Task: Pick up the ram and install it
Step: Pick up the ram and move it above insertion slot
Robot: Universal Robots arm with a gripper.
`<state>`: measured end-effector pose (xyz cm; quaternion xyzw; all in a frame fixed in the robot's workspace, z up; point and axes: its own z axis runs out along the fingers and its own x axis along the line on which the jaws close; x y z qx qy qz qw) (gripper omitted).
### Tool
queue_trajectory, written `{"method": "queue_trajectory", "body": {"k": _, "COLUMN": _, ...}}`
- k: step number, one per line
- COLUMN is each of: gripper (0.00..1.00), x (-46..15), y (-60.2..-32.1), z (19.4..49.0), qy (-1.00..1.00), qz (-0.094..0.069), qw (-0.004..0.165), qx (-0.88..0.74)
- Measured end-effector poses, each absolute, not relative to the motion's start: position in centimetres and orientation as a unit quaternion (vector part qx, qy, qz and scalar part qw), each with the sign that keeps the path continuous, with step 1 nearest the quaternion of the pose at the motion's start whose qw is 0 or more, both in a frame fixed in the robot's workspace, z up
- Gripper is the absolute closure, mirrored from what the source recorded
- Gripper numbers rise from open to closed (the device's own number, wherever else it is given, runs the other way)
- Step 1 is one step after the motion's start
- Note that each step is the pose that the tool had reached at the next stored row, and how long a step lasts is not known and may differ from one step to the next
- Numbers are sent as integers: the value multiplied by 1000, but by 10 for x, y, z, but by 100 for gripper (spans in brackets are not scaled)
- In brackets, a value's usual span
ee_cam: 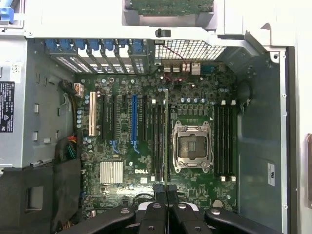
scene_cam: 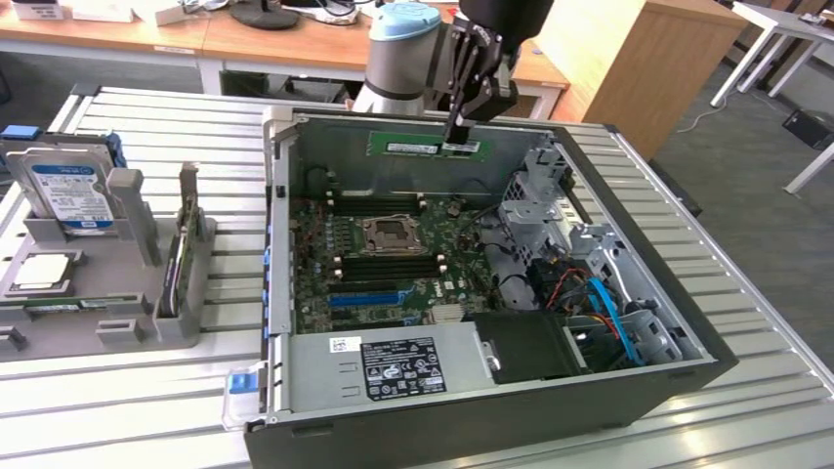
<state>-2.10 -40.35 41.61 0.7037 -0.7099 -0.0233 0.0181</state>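
the open computer case point(scene_cam: 391, 371) lies on its side, motherboard point(ee_cam: 195, 95) facing up. the ram point(scene_cam: 406, 147) hangs above it, one end pinched in the clenched gripper point(scene_cam: 458, 145). best kept edge-on and parallel over the black memory slots point(ee_cam: 157, 141) beside the cpu socket point(ee_cam: 191, 146).

Two flat green ram sticks point(scene_cam: 420, 147), one silver blue-labelled hard drive point(scene_cam: 68, 195) and one open black computer case point(scene_cam: 521, 415) are showing.
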Motion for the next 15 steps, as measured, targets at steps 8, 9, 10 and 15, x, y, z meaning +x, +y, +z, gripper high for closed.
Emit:
{"method": "queue_trajectory", "body": {"k": 8, "gripper": 89, "x": -21, "y": -403, "z": 411, "qy": -710, "qz": -23, "qw": 18, "qx": 704}}
{"method": "queue_trajectory", "body": {"k": 9, "gripper": 89, "x": -21, "y": -403, "z": 410, "qy": -710, "qz": -23, "qw": 18, "qx": 704}}
{"method": "queue_trajectory", "body": {"k": 10, "gripper": 89, "x": -21, "y": -403, "z": 408, "qy": -710, "qz": -23, "qw": 18, "qx": 704}}
{"method": "queue_trajectory", "body": {"k": 15, "gripper": 89, "x": -21, "y": -403, "z": 402, "qy": -710, "qz": -23, "qw": 18, "qx": 704}}
